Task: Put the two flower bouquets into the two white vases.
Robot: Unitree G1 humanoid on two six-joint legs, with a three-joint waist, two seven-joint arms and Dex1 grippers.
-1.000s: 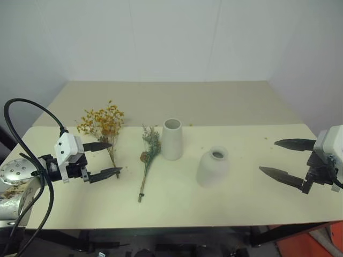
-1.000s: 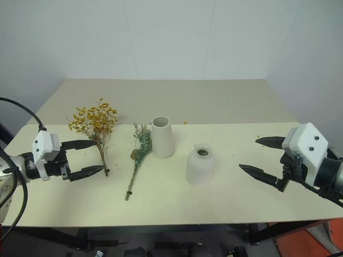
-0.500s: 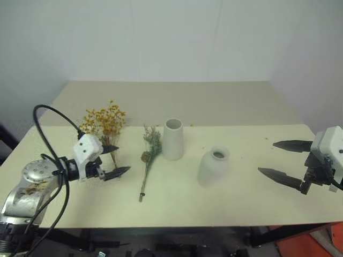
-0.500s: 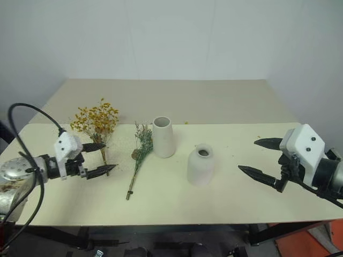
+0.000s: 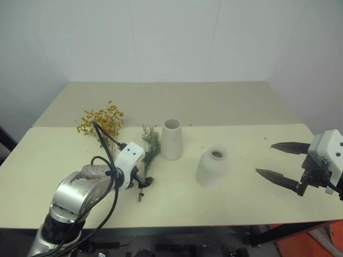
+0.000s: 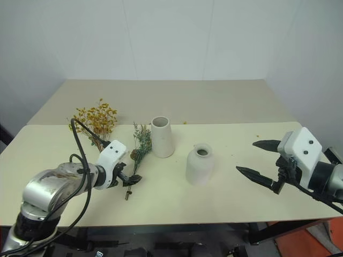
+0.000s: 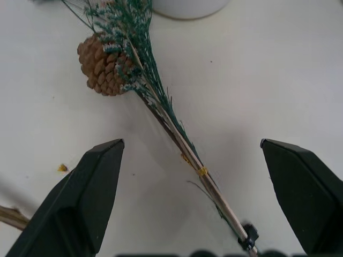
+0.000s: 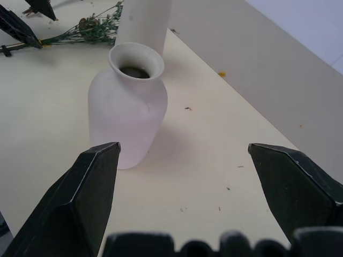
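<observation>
Left eye view shows a cream table [image 5: 246, 198] bearing everything, with a second beige tabletop [image 5: 171, 101] behind it. On it stand the taller tapered white vase [image 5: 172, 139] and, to its right and nearer, the shorter round-shouldered white vase [image 5: 212, 167], both upright and apart. Far left lies the yellow-orange bouquet [image 5: 102, 121], flat on the table. Between it and the tapered vase lies the slim grey-green bouquet [image 5: 149, 151], its top beside that vase, stems pointing toward the near edge. The left gripper [image 7: 187, 203] hangs over those stems, fingers spread wide on either side, holding nothing. The right gripper [image 5: 281, 162] hovers at the right, well apart from the short vase, spread wide and empty.
</observation>
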